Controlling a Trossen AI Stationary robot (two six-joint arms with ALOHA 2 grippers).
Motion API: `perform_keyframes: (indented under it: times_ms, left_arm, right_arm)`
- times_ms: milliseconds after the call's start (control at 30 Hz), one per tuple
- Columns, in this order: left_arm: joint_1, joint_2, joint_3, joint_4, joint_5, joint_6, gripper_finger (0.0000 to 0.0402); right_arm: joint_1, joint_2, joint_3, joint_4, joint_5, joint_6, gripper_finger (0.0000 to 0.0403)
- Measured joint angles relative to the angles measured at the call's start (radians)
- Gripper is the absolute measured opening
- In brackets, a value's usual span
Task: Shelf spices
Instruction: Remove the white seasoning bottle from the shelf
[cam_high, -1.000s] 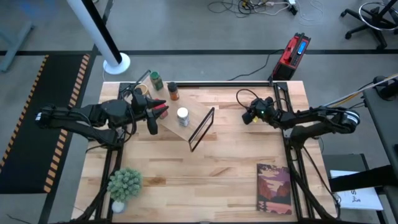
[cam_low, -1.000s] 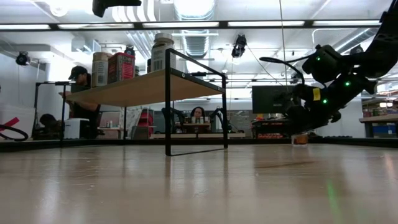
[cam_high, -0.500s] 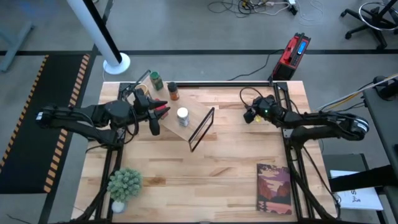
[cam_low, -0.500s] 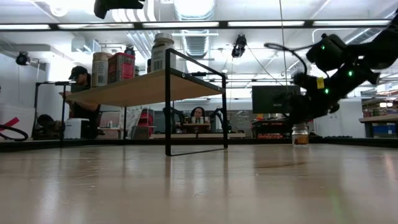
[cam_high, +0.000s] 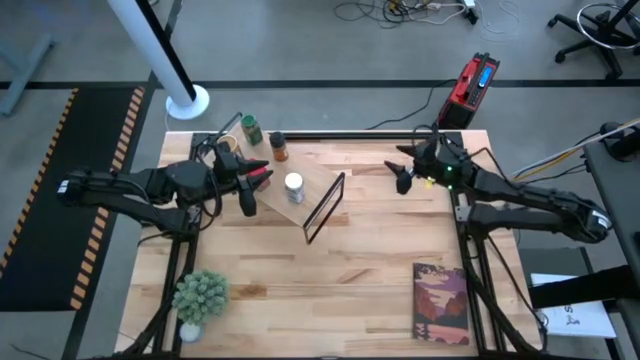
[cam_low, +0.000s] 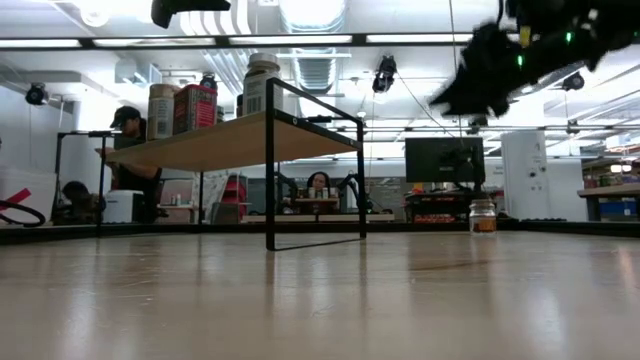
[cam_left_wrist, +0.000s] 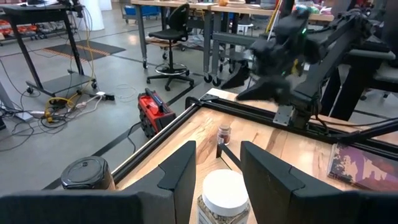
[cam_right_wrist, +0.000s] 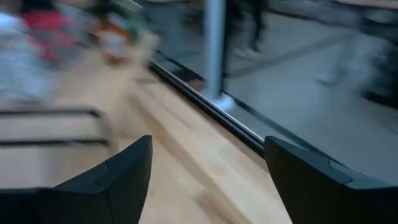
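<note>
Currently your right end effector (cam_high: 401, 176) sits above the far right part of the worktop (cam_high: 360, 270), raised clear of the surface, fingers (cam_right_wrist: 118, 180) spread wide with nothing between them. You can see a small silvery-topped jar (cam_low: 483, 216) standing alone on the worktop beneath it in the low view, apart from the arm. Your left end effector (cam_high: 247, 200) hovers at the shelf (cam_high: 275, 200) on the far left, fingers (cam_left_wrist: 183, 171) narrow, with the white-lidded jar (cam_high: 293, 186) in front of them; whether they actually touch it you cannot tell. Shelf contents in the low view: tan-topped jar (cam_low: 161, 110), red boxy tin (cam_low: 196, 107), white-lidded jar. On the shelf at the far edge stand the green-lidded jar (cam_high: 250, 129) and the dark-lidded brown jar (cam_high: 279, 148). A potted plant (cam_high: 200, 297) and a book (cam_high: 440, 302) occupy the near corners.
</note>
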Motion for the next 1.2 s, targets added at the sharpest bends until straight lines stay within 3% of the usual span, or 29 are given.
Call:
perform_keyframes:
  times_ms: [133,267,500,733,933,1200]
  left_arm:
    - [0.0,0.0,0.0,0.006,0.0,0.005,0.0114]
    - [0.0,0.0,0.0,0.007,0.0,0.008,0.0114]
    - [0.0,0.0,0.0,0.014,0.0,0.03,0.0114]
    - [-0.001,0.014,0.0,-0.098,0.021,0.03,0.0117]
    - [-0.001,0.049,0.0,-0.151,0.043,0.035,0.0141]
    - [-0.001,0.122,0.0,-0.17,0.064,0.057,0.0184]
  right_arm:
    - [0.044,0.05,0.102,-0.043,-0.139,-0.027,0.0273]
    - [0.088,0.156,0.219,-0.122,-0.154,-0.101,0.0269]
    - [0.124,0.364,0.41,-0.097,-0.163,-0.175,0.0277]
    - [0.132,0.549,0.587,-0.1,-0.343,-0.223,0.0299]
    - [0.161,0.678,0.702,-0.101,-0.461,-0.266,0.0307]
    - [0.199,0.793,0.778,-0.114,-0.465,-0.357,0.0295]
